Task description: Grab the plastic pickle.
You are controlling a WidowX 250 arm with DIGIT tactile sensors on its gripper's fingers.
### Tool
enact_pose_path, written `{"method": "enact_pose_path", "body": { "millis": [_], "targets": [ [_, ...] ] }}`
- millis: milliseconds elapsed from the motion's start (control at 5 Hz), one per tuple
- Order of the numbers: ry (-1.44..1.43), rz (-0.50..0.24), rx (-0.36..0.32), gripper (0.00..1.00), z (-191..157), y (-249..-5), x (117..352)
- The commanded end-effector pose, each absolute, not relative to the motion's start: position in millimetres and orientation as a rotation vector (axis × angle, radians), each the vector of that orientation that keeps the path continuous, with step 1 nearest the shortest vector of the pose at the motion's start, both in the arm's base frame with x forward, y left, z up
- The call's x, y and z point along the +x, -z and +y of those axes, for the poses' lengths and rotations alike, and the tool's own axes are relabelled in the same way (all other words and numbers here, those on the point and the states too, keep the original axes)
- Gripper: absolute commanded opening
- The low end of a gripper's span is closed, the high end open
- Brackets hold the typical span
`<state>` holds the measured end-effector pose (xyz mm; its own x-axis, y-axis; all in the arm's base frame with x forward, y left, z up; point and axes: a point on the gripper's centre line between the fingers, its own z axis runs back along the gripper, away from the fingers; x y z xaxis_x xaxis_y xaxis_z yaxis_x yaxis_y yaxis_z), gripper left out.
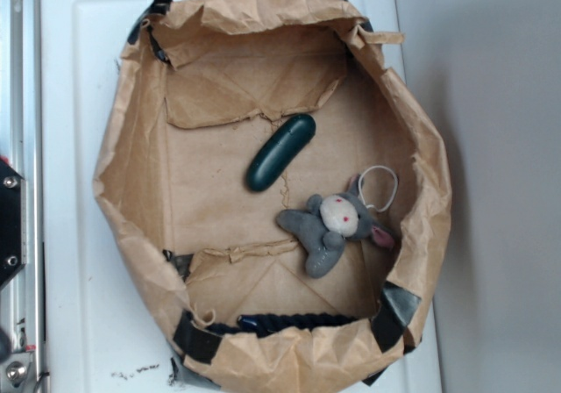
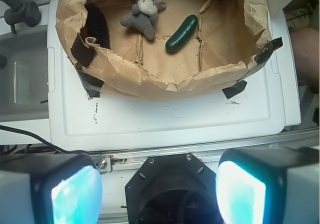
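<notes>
A: Where does the plastic pickle [image 1: 280, 152] lie?

B: Flat on the brown paper floor, near the middle, tilted on a diagonal.

A: What does it look like?

B: A smooth, glossy, dark green capsule with rounded ends. Light glints along its upper side.

A: Is anything touching it?

B: No. In the wrist view it [image 2: 182, 33] lies alone, clear of everything.

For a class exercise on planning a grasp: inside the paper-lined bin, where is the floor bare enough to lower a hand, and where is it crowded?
Bare floor lies left of the plastic pickle, up to the paper wall, and below the plush toy. It is crowded at centre-right, where pickle and plush lie close together.
</notes>
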<state>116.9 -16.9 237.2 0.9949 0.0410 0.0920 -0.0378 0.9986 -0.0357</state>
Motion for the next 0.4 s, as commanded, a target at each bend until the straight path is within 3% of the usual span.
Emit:
{"method": "enact_pose_path", "body": {
  "millis": [0,200],
  "targets": [
    [-0.039,-0.093,-0.034,1.00,-17,-237,117],
    [-0.068,-0.124,-0.046,1.00,-21,-235,159]
  ]
}}
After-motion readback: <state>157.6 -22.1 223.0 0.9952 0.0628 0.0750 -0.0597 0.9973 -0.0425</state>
